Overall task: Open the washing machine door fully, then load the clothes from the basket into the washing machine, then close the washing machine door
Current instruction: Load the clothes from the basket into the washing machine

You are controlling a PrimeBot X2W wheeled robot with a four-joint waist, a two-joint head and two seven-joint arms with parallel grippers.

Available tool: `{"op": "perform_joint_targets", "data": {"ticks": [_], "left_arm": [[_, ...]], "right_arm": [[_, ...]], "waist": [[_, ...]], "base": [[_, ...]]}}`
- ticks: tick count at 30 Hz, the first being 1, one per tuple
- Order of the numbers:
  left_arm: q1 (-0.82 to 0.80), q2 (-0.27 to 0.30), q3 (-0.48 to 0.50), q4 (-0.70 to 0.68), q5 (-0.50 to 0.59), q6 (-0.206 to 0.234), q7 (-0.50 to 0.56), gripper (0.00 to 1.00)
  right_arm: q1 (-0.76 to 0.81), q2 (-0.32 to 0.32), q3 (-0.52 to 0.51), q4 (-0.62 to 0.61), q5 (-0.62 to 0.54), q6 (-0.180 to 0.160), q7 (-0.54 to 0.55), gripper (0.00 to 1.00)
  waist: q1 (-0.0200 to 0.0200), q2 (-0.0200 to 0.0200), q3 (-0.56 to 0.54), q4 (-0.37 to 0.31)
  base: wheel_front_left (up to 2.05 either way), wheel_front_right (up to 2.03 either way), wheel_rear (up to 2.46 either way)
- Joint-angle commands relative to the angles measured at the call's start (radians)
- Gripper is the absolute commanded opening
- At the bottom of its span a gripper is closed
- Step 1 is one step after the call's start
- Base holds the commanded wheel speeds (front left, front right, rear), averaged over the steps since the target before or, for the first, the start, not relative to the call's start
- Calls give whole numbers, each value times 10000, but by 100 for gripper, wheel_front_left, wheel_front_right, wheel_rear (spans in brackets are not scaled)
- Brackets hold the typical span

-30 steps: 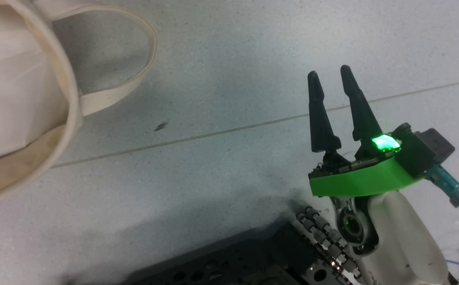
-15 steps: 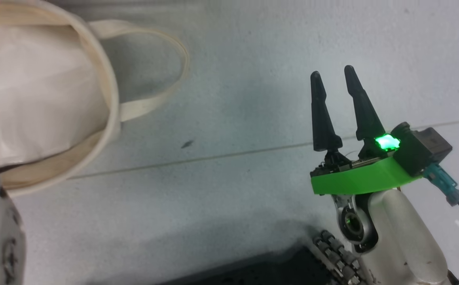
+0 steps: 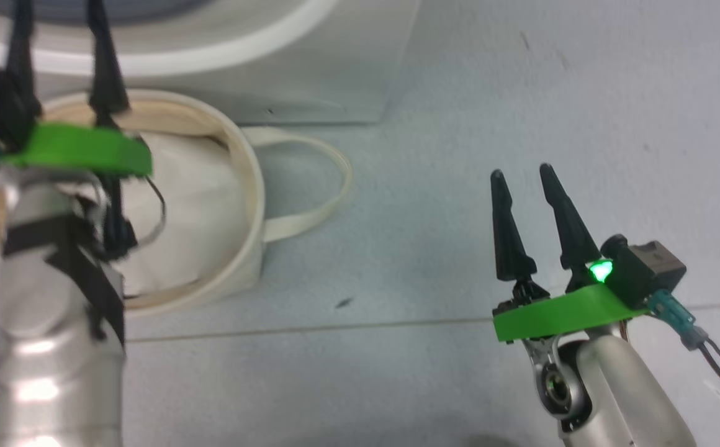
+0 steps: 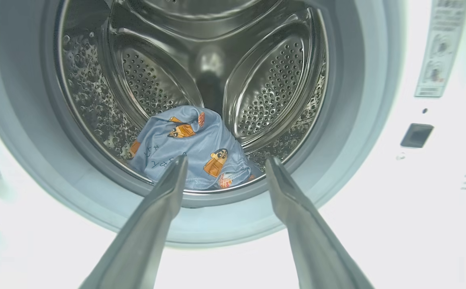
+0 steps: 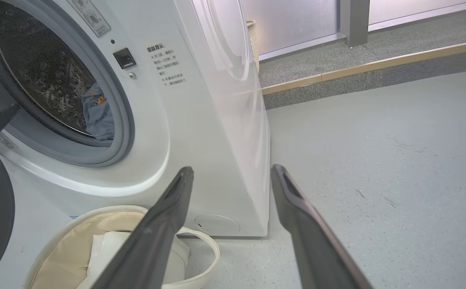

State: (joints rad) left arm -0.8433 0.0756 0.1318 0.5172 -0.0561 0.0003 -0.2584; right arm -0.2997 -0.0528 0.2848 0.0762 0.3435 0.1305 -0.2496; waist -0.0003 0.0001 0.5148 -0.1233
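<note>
Inside washing machine (image 4: pixel 357 168): clothes (image 4: pixel 193 154); basket (image 3: pixel 245 186) beside.

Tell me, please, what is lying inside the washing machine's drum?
A light-blue cloth with orange cartoon prints lies at the front bottom of the steel drum. Whatever might lie beneath or behind it is covered by it.

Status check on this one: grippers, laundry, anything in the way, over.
Left gripper open, facing drum; right gripper open over floor. Blue clothes inside washing machine; basket shows white liner. Nothing blocking drum mouth.
</note>
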Motion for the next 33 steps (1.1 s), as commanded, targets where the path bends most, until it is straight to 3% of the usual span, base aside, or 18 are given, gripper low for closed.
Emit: {"op": "perform_joint_targets", "data": {"ticks": [1,8,15,33], "left_arm": [[172,263,164,-407,-32,-16,-34,100],[2737,-218,-381,-1139,-143,13,-34,100],[4751,-251,-1065,-1898,-1130,402,-34,100],[7218,-253,-1829,-3183,-1367,1164,-34,100]], "right_arm": [[224,26,161,-259,-61,2,-122,100],[1051,26,-168,-88,-24,2,-122,100],[1814,26,-207,-4,206,2,-122,100],[2705,26,-343,217,557,2,-122,100]], "waist": [[3,-1,-860,583],[3,-1,-2570,1248],[3,-1,-3725,1309],[3,-1,-4858,1055]], "base": [[0,0,0],[0,0,0],[0,0,0],[0,0,0]]}}
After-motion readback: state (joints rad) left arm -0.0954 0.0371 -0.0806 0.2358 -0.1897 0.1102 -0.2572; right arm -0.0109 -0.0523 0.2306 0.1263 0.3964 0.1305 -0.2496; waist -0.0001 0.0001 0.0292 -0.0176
